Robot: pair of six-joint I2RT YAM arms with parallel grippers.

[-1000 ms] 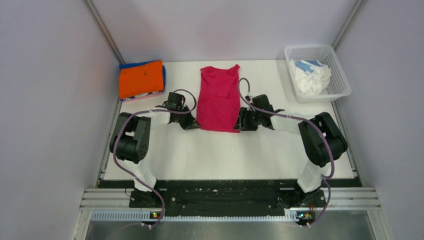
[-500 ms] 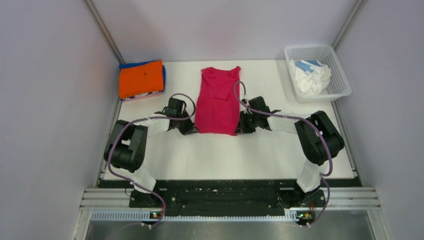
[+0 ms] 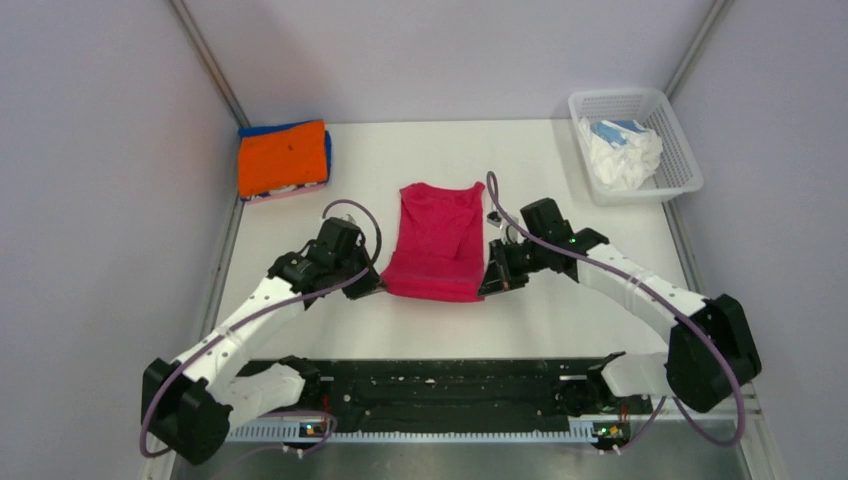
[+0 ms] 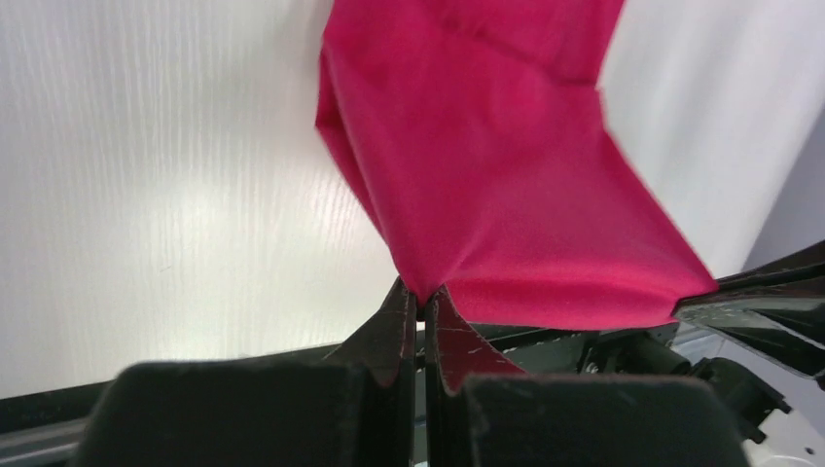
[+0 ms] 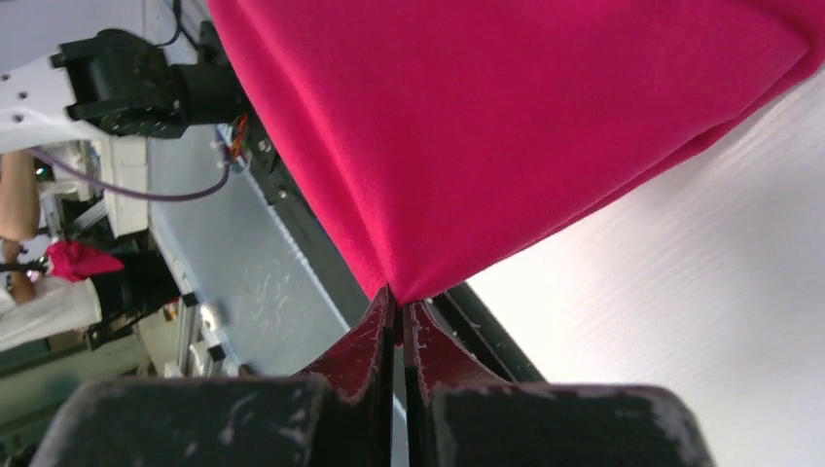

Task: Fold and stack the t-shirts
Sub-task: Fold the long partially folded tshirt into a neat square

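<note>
Partly done: folded stack (image 3: 283, 158) at far-left corner; crimson shirt (image 3: 436, 240) clamped tight by left claw (image 3: 373, 288), right claw (image 3: 492, 286); basket shirts (image 3: 622, 160) pending.

The crimson-pink t-shirt (image 3: 437, 238) is in the middle of the table (image 3: 540, 330), folded to a narrow strip, neck at the far end. Its two near corners are raised, one pinched in the left gripper (image 4: 420, 302), one in the right gripper (image 5: 396, 297). The orange t-shirt (image 3: 282, 157) lies folded at the far left, on the folded blue t-shirt (image 3: 262, 129). A white t-shirt (image 3: 625, 155) and a pale blue t-shirt (image 3: 612, 128) lie crumpled in the basket (image 3: 618, 97).
</note>
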